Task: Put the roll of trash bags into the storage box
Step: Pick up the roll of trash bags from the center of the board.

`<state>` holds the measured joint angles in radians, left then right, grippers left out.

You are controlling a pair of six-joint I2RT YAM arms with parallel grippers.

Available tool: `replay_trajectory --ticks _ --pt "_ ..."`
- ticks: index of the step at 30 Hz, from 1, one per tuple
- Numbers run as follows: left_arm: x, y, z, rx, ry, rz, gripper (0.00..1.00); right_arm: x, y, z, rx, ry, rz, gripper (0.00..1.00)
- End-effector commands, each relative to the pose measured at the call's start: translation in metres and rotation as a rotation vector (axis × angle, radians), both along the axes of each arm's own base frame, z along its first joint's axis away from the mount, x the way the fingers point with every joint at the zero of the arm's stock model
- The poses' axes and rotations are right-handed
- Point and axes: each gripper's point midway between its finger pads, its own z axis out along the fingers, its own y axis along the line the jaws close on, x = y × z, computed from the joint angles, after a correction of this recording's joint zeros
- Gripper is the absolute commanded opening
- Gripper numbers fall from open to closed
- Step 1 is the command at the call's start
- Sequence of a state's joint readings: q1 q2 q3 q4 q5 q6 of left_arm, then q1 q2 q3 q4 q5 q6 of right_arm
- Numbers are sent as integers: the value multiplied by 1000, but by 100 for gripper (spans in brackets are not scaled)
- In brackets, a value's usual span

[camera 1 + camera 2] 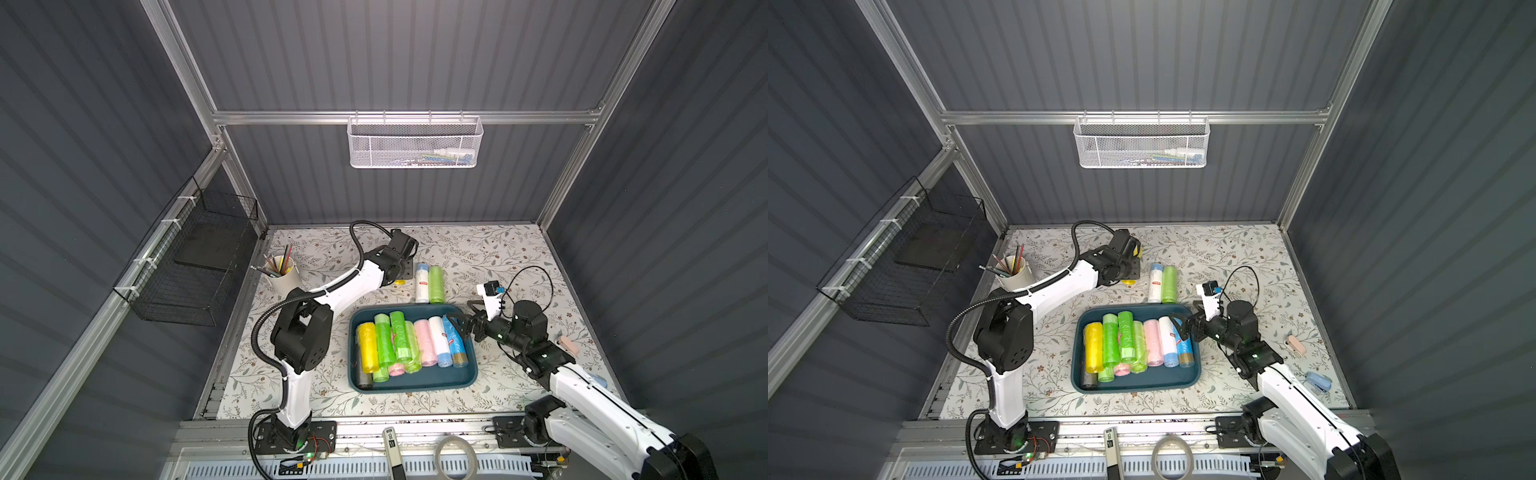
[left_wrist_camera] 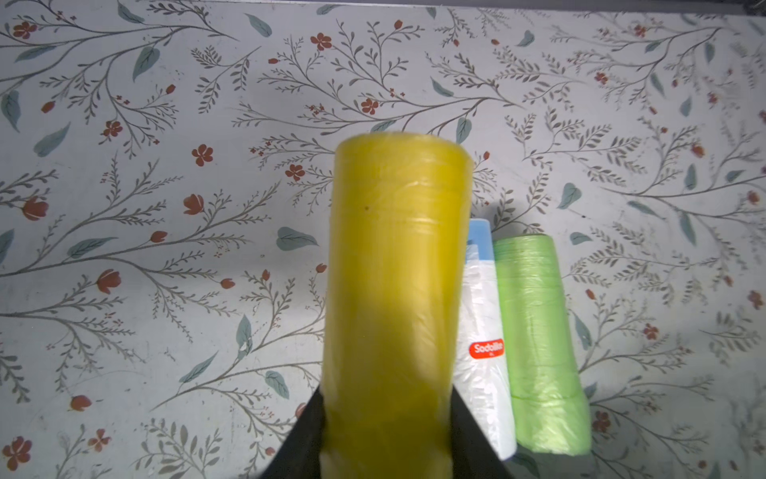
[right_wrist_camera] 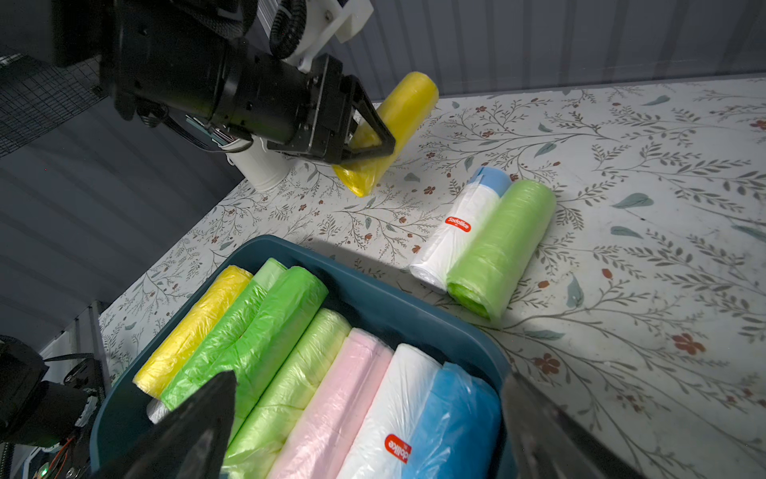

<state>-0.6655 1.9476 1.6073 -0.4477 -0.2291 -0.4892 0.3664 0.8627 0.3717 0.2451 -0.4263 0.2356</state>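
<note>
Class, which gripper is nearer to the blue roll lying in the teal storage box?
Right. The right gripper hangs open just over the blue roll in the storage box; the left gripper is beyond the box's far rim, shut on a yellow roll.

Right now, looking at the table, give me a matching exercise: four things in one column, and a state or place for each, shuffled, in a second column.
Things
1. left pincer
2. right pincer
3. pale pink roll
4. pencil cup

States or places
A. open, over the tray
B. upright on the table
C. shut on a yellow roll
D. lying in the tray

Pairs: 1-C, 2-A, 3-D, 4-B
</note>
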Motion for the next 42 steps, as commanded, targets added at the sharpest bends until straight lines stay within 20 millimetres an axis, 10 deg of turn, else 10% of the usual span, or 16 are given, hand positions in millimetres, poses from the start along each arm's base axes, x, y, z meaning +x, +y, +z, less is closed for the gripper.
replay_trajectory --ticks 1,42 --pt "-11 -7 19 -129 20 3 39 -1 2 12 20 -38 16 99" --pt "-134 -22 38 -509 130 13 39 -19 12 30 88 -118 115 99"
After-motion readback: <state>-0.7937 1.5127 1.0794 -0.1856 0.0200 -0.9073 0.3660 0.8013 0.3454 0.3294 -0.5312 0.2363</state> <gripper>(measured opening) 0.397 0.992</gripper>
